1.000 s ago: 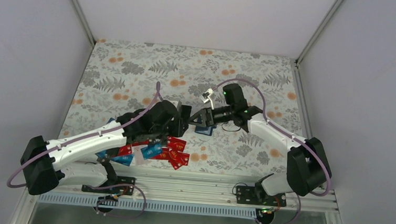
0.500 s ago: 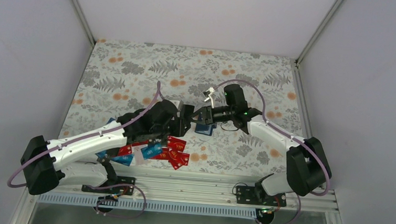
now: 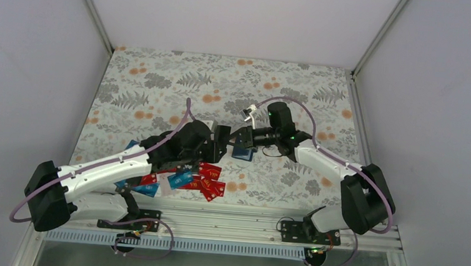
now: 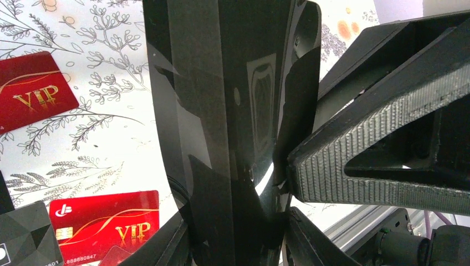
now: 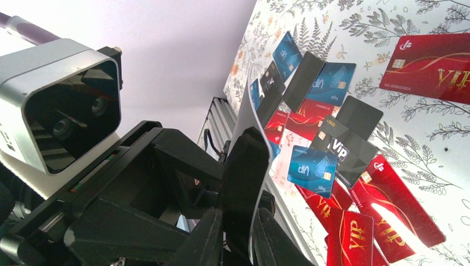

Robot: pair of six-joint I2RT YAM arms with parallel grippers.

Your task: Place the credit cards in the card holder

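The card holder is off the table between my two grippers, black. My left gripper is shut on it; in the left wrist view its dark layered body rises out of the left gripper. My right gripper is closing on one leaf of the holder, whose pale edge stands between the jaws of the right gripper. The credit cards, red, blue, black and white, lie heaped on the cloth under the left arm.
The flowered cloth covers the table, with white walls on three sides. The metal rail with the arm bases runs along the near edge. Red VIP cards lie directly below the left gripper. My left wrist camera housing looms close beside the right gripper.
The right gripper's jaws have narrowed from half open around the card holder's leaf. The left arm, still gripping the holder, has barely moved.
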